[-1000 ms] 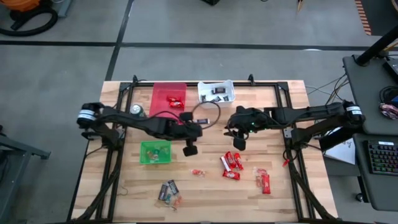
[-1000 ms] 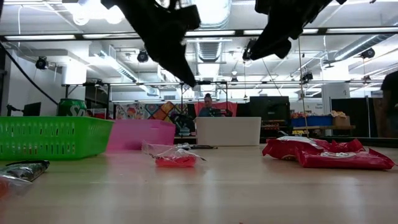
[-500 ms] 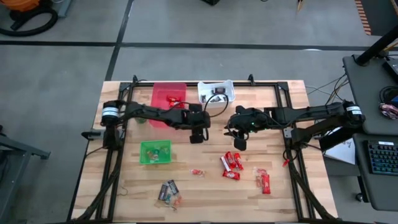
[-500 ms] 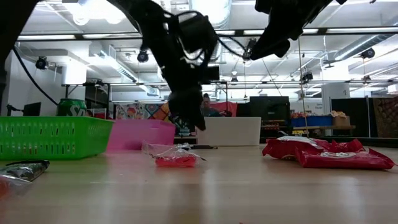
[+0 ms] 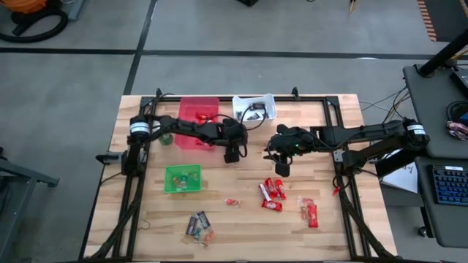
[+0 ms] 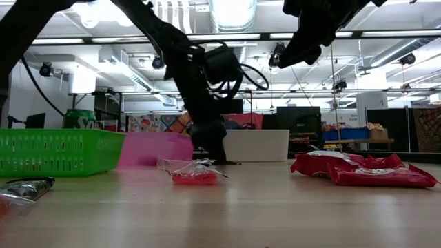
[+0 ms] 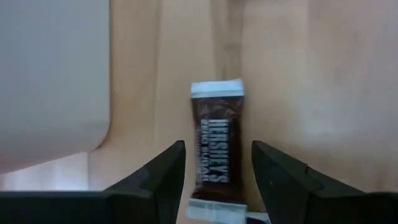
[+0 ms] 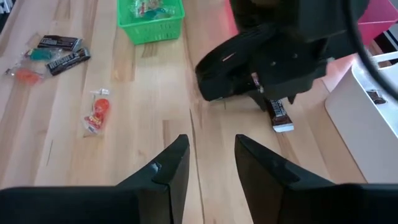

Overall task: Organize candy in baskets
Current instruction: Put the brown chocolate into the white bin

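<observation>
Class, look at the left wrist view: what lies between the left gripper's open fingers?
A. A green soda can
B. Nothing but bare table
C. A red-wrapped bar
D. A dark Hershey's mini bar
D. The left gripper straddles a dark Hershey's mini bar lying flat on the wooden table, beside the white basket; its fingers are apart, not yet closed on it.

Green soda can [image 6: 80, 118] behind baskets; wooden table [image 5: 344, 219].

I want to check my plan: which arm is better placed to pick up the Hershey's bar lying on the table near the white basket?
The left. Its end effector is down at the table, fingers open on either side of the Hershey's bar, near the white basket. The right end effector hangs open above bare wood, farther from it.
</observation>
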### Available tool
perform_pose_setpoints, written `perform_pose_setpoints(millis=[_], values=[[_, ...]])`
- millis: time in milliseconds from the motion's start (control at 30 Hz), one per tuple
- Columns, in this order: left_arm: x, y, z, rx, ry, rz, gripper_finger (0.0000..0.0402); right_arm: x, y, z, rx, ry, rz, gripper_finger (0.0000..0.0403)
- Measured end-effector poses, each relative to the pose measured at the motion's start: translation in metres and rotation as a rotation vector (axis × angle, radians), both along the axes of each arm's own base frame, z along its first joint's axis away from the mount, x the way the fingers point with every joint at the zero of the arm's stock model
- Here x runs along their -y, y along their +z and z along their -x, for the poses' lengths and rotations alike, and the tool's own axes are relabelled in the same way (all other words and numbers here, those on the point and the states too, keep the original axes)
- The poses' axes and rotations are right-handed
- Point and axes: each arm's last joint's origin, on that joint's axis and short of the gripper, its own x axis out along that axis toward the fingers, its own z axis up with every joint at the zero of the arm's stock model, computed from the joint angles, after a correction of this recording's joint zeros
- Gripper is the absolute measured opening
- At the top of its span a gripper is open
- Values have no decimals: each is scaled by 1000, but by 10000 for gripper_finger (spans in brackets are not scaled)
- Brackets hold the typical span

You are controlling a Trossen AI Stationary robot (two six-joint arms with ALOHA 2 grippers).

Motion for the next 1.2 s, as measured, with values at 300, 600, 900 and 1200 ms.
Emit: perform_pose_setpoints(millis=[300, 600, 900, 1200], values=[[-11, -2, 3, 17, -3, 52, 167, 0, -7, 1, 1, 0, 0, 114], [-10, -20, 2, -8, -18, 91, 124, 0, -15, 2, 1, -5, -6, 118], [-7, -17, 1, 11, -44, 121, 8, 0, -16, 2, 4, -7, -9, 112], [3, 1, 1, 111, -162, 312, 0, 0, -44, 4, 82, -17, -22, 114]])
